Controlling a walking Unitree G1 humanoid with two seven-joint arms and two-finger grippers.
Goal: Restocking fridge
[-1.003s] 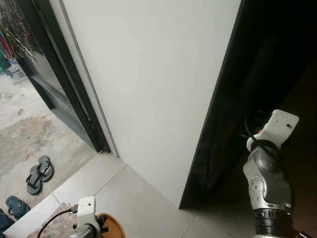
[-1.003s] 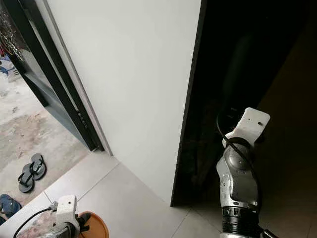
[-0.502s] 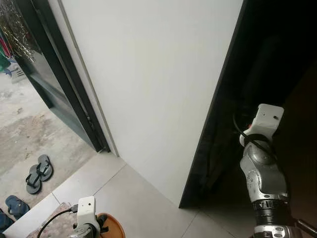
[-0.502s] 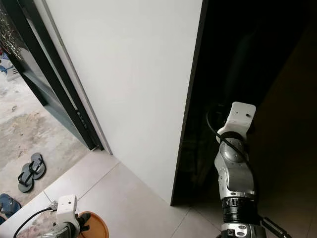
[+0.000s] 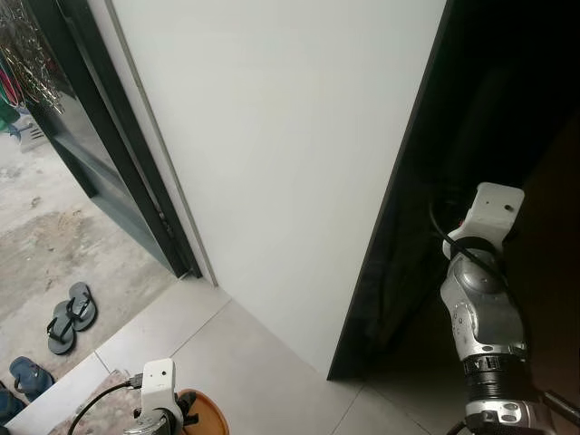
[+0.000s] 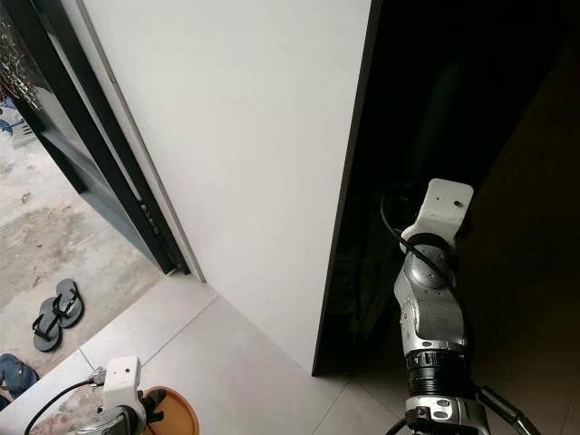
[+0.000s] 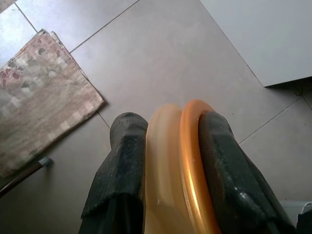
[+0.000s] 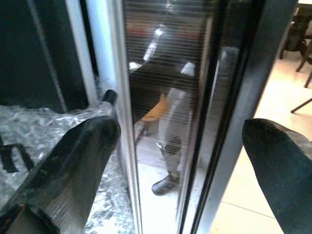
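The fridge (image 5: 489,100) is a tall glossy black body at the right, beside a white panel (image 5: 290,136). My right arm (image 5: 480,308) is raised against the fridge's dark left edge. In the right wrist view my right gripper (image 8: 180,131) is open, its two black fingers (image 8: 83,146) spread wide on either side of a glossy black vertical door edge (image 8: 229,97) that mirrors the room. My left gripper (image 7: 168,122) hangs low over the floor, shut on the rim of an orange plastic dish (image 7: 190,161), also seen as the orange dish (image 5: 204,417) at the bottom of the left eye view.
A black door frame (image 5: 118,154) at the left opens onto a concrete yard with a pair of sandals (image 5: 71,317) and a blue slipper (image 5: 27,376). Below my left hand lie pale floor tiles (image 7: 161,58) and a patterned mat (image 7: 39,92). Bubble wrap (image 8: 39,141) lies near the fridge.
My right wrist has moved a little left and up, closer to the fridge's dark edge. The left arm and its orange dish have stayed put.
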